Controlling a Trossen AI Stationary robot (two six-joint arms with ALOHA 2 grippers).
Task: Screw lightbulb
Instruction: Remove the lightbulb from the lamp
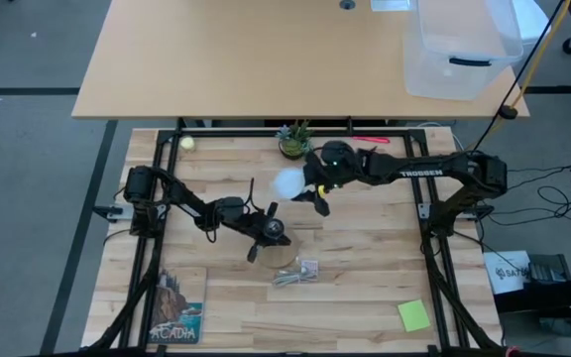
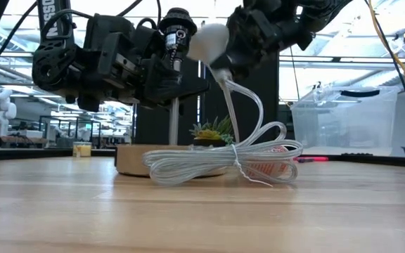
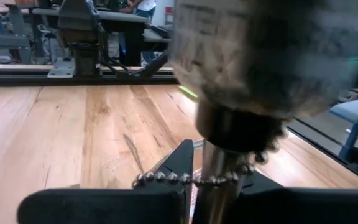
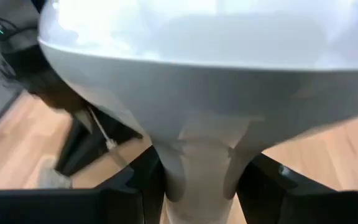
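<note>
Low view: our right gripper (image 2: 223,60) clamps the lightbulb (image 2: 206,41) above the bench's middle, beside the socket (image 2: 176,35); our left gripper (image 3: 194,186) seemingly grips the stem, steadying it for threading.

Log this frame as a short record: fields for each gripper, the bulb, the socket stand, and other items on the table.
right gripper: closed on the lightbulb at its narrow neck, held above the table
left gripper: fingers on either side of the lamp stand's metal stem, just under the socket
bulb vs socket: side by side in the low view, not yet screwed in
stand base: round, wooden, resting on the table
cord: clear coil lying by the base
other items: small potted plant, green sticky note, Acadia book
</note>
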